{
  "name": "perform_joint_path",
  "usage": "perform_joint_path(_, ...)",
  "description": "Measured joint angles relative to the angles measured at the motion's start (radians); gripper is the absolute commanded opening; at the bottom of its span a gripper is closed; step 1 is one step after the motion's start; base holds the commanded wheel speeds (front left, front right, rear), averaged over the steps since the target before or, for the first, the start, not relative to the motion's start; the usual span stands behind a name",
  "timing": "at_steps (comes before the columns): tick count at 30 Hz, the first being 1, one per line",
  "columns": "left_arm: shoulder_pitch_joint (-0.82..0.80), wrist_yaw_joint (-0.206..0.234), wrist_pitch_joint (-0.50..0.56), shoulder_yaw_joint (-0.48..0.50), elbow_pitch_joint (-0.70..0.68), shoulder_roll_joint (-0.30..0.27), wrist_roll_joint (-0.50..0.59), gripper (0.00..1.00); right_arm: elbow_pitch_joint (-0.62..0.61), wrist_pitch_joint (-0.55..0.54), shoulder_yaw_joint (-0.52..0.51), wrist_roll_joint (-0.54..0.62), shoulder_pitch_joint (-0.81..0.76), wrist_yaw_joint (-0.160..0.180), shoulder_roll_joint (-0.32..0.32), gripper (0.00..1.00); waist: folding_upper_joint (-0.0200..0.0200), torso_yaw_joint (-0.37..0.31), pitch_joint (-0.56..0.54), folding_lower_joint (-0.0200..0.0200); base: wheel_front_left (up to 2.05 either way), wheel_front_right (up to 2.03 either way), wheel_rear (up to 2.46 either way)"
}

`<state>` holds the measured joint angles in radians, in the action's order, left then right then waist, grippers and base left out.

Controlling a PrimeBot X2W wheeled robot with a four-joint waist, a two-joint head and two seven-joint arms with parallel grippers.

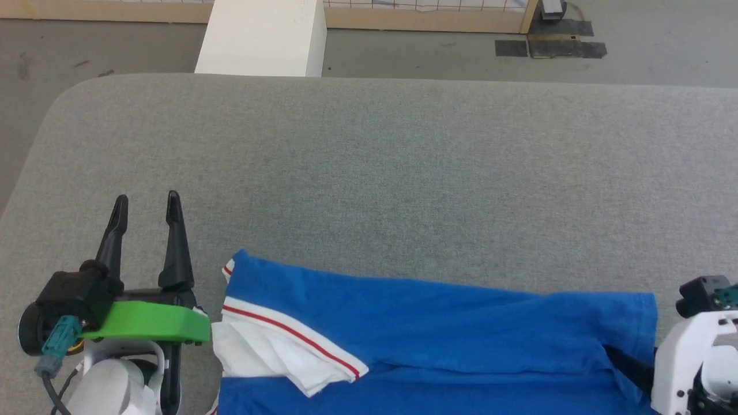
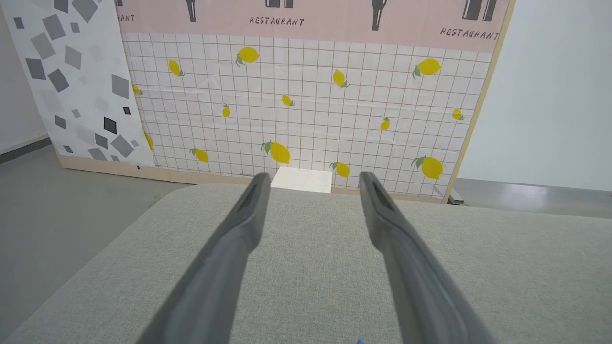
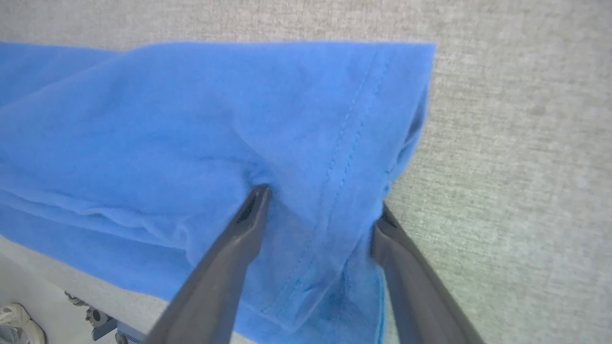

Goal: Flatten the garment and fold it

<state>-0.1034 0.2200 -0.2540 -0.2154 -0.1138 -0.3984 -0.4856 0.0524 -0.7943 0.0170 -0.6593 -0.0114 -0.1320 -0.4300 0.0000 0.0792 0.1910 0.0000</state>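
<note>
**Both grippers released, blue shirt lying between them at the near edge**

Nearest the head camera, the left gripper [image 1: 147, 197] sits at the lower left. A green plastic piece [image 1: 150, 323] crosses its base, and its two dark fingers point away across the surface. The fingers are spread apart with nothing between them. The left wrist view confirms this, with only bare grey cloth under the gap.

At the lower right, the right arm's white wrist housing [image 1: 689, 351] stands just beside the shirt's right end. In the right wrist view, the right gripper [image 3: 321, 199] has its fingers splayed wide. One fingertip [image 3: 256, 200] rests on top of the blue fabric and dimples it. The other comes out from under the stitched hem. The cloth lies loose between them, not pinched.

The garment [image 1: 438, 323] lies along the near edge of the grey padded table [image 1: 369, 173], stretching from one gripper to the other. It is partly folded over on itself, with soft creases. Its white sleeve [image 1: 271, 346], edged with a thin red stripe, lies at the left end, just beside the left gripper's base.

Past the table's far edge stands a white box [image 1: 262, 37] on the grey floor [image 1: 634, 63]. Behind it is a wall panel [image 2: 306, 95] printed with a tile grid and yellow lemons.
</note>
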Motion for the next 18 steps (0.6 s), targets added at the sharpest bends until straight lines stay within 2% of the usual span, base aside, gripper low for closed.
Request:
perform_joint_path(4, 0.002, -0.033, 0.000, 0.034, 0.010, 0.035, 0.032, 1.00, 0.023, 0.012, 0.041, -0.011, 0.027, 0.000, -0.016, 1.00, 0.0000, 0.005, 0.004, 0.0000, 0.00, 0.00, 0.00)
perform_joint_path(5, 0.002, -0.040, 0.000, 0.041, 0.014, 0.043, 0.036, 1.00, 0.031, 0.009, 0.049, -0.011, 0.033, 0.000, -0.024, 0.93, 0.0000, 0.007, 0.004, 0.0000, 0.00, 0.00, 0.00)
perform_joint_path(6, 0.002, -0.046, 0.000, 0.047, 0.018, 0.049, 0.038, 1.00, 0.035, 0.005, 0.054, -0.011, 0.035, 0.000, -0.030, 0.29, 0.0000, 0.008, 0.005, 0.0000, 0.00, 0.00, 0.00)
perform_joint_path(7, 0.002, -0.053, 0.000, 0.054, 0.023, 0.055, 0.040, 1.00, 0.040, 0.003, 0.056, -0.011, 0.040, 0.000, -0.037, 0.00, 0.0000, 0.009, 0.004, 0.0000, 0.00, 0.00, 0.00)
perform_joint_path(12, 0.009, -0.071, 0.000, 0.082, 0.044, 0.079, 0.071, 1.00, 0.083, 0.003, 0.031, -0.007, 0.072, -0.001, -0.063, 0.00, 0.0000, 0.003, 0.001, 0.0000, 0.00, 0.00, 0.00)
perform_joint_path(18, 0.011, -0.097, -0.003, 0.102, 0.065, 0.096, 0.083, 1.00, 0.163, 0.003, -0.124, 0.058, 0.104, -0.001, -0.113, 0.00, 0.0000, 0.001, -0.002, 0.0000, 0.00, 0.00, 0.00)
